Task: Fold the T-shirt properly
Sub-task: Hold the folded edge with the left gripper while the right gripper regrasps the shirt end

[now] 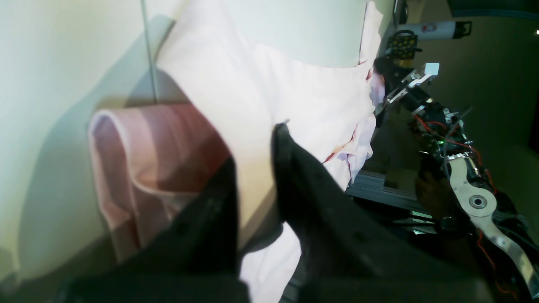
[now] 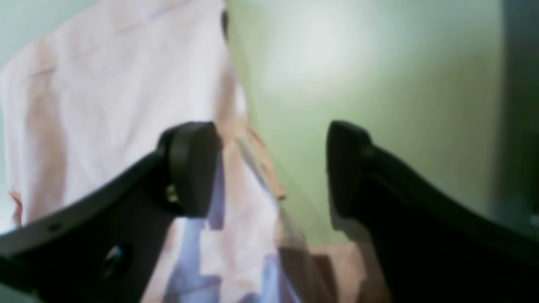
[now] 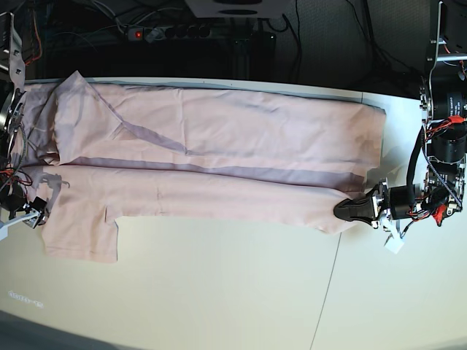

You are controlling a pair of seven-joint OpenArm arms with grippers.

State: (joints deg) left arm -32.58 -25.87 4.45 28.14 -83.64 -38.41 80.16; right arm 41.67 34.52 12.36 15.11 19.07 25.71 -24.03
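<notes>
Looking down from the base view, I see the T-shirt (image 3: 219,157) stretched in a long pink band across the far half of the desk (image 3: 219,292), plain side up, with a lengthwise fold line running through it. My left hand (image 3: 350,210) is pressed together, pinching the shirt's edge at one end. My right hand (image 2: 269,168) stands spread wide at the opposite end, over the cloth's border with nothing between its fingers (image 2: 191,168).

plain pale pink t-shirt (image 3: 219,157) (no print showing), white table (image 3: 219,292).
</notes>
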